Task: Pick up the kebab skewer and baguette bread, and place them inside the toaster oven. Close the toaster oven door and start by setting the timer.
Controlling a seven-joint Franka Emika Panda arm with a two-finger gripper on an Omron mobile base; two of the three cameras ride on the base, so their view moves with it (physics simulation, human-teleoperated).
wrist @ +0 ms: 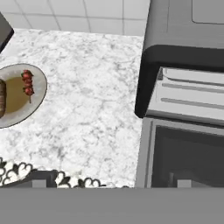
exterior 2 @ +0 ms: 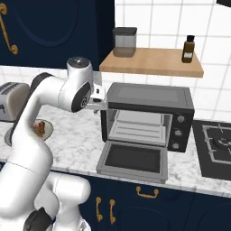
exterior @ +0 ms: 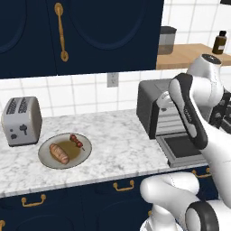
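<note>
The toaster oven stands on the marble counter, and its door is dropped down flat in front of it, so the rack inside is seen. To the left of the toaster oven, well apart from it, a grey plate lies on the counter. The baguette bread lies on the left part of this plate, and the kebab skewer lies on the right part, nearer to the toaster oven, apart from the bread. The silver toaster stands further left, just beside the plate. The gripper hangs above the counter at the upper left corner of the toaster oven, its jaws spread wide and grasping nothing. In the hand view the skewer and the plate are on the left, and the open oven on the right. A wooden shelf above the toaster oven carries a dark jar and a brown bottle.
</note>
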